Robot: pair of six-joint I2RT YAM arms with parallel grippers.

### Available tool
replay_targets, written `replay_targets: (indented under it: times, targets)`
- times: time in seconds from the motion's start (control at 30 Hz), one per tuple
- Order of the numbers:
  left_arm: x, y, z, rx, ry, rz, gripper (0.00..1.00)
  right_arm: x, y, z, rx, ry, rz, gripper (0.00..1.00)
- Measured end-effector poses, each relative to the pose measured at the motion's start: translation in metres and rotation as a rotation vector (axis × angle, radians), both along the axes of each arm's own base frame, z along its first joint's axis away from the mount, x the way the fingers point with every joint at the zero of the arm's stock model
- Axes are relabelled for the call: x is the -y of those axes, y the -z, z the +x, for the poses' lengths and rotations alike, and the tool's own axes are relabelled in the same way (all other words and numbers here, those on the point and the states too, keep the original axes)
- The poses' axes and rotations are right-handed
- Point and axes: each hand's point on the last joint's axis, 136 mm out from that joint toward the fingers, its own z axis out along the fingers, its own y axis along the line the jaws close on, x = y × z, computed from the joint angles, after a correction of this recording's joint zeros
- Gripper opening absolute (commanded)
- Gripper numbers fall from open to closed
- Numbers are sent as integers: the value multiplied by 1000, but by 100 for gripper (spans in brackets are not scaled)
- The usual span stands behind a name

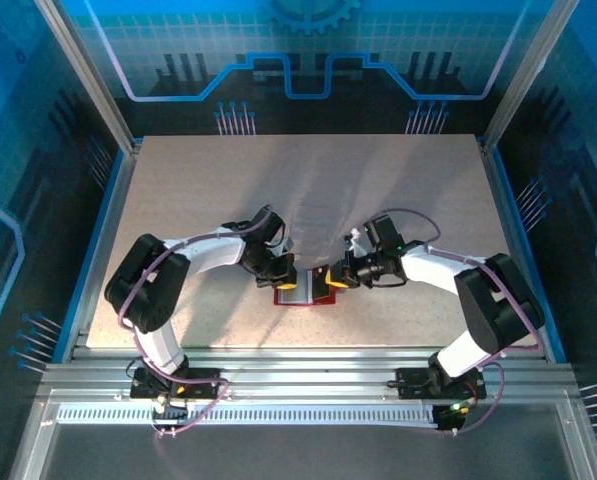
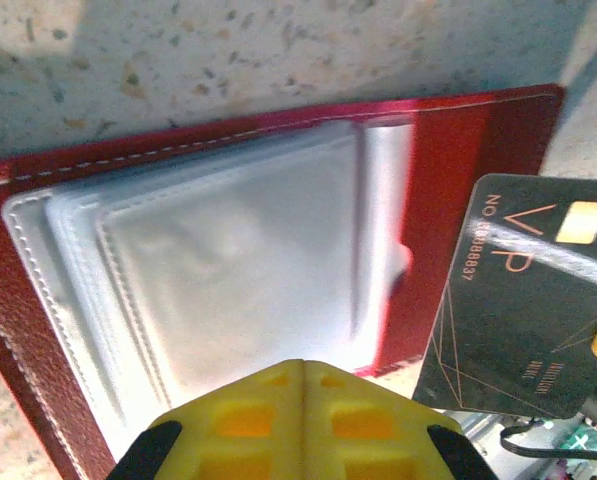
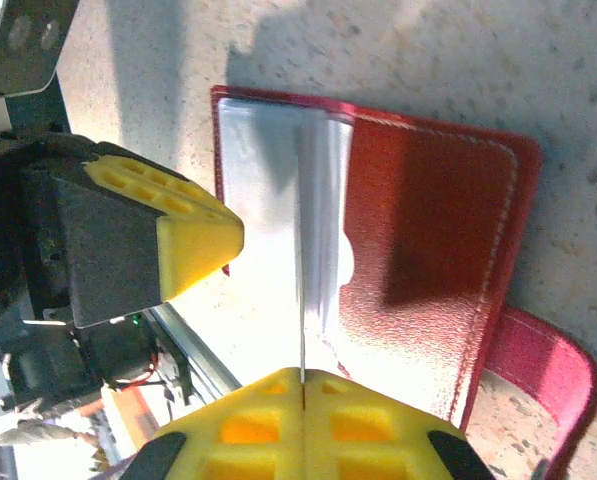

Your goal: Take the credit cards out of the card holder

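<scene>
The card holder (image 1: 300, 295) lies open on the table near the front edge, red outside (image 3: 428, 240) and grey-silver inside (image 2: 228, 260), its red tab (image 3: 543, 365) sticking out on one side. My left gripper (image 2: 303, 366) is shut with nothing between its fingers, its tips low over the silver sleeves (image 3: 193, 235). The right gripper (image 3: 303, 378) is shut on a dark credit card (image 2: 528, 300) with gold VIP lettering. That card is held above the holder's right half, apart from the sleeves. Both grippers meet over the holder (image 1: 286, 272) (image 1: 336, 278).
The speckled table (image 1: 208, 190) stretches away behind the holder. A metal rail (image 1: 308, 375) runs along the near edge just below the holder. Blue-lit frame walls (image 1: 88, 90) stand on the left, right and back.
</scene>
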Motion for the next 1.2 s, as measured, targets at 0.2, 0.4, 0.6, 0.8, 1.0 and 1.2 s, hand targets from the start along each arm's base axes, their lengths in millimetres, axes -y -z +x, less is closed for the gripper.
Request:
replay_targets:
  times: [0.2, 0.4, 0.6, 0.8, 1.0, 1.2]
  targets:
    - [1, -33, 17, 86, -35, -54, 9, 2, -44, 17, 189, -167, -96, 0]
    - [-24, -52, 38, 156, -154, -94, 14, 15, -75, 28, 408, -399, -300, 0]
    - [-49, -46, 46, 157, -235, -85, 16, 13, -94, 35, 587, -742, -450, 0]
    - [-64, -41, 49, 157, -277, -78, 16, 2, -108, 44, 710, -1028, -516, 0]
    - [-80, -38, 49, 157, -320, -74, 16, -18, -110, 68, 754, -1164, -544, 0]
    - [-85, -38, 47, 155, -333, -77, 16, -28, -100, 88, 746, -1233, -557, 0]
